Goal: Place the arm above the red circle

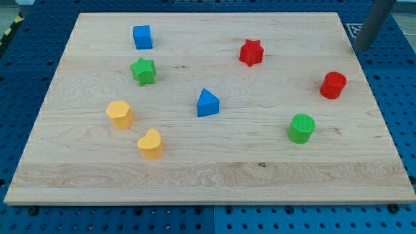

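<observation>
The red circle (333, 85) is a short red cylinder near the board's right edge, at mid height. My rod enters from the view's top right corner and my tip (359, 49) rests at the board's right edge, up and to the right of the red circle, clearly apart from it.
On the wooden board (208, 182) lie a red star (251, 52), a green cylinder (301, 128), a blue triangular block (207, 103), a blue cube (142, 37), a green star (143, 71), a yellow hexagonal block (120, 114) and a yellow heart-like block (151, 143).
</observation>
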Action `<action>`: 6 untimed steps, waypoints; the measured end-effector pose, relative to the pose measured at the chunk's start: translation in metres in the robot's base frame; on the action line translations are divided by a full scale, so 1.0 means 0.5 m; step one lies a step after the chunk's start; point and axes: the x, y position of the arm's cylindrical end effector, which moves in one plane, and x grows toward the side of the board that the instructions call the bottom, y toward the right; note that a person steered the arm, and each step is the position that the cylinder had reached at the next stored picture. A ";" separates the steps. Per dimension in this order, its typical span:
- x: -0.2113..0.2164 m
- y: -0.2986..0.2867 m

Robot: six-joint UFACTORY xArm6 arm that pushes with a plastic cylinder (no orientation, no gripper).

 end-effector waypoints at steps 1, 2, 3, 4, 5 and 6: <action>0.005 -0.040; 0.005 -0.096; 0.005 -0.115; 0.006 -0.126; 0.012 -0.139; 0.012 -0.152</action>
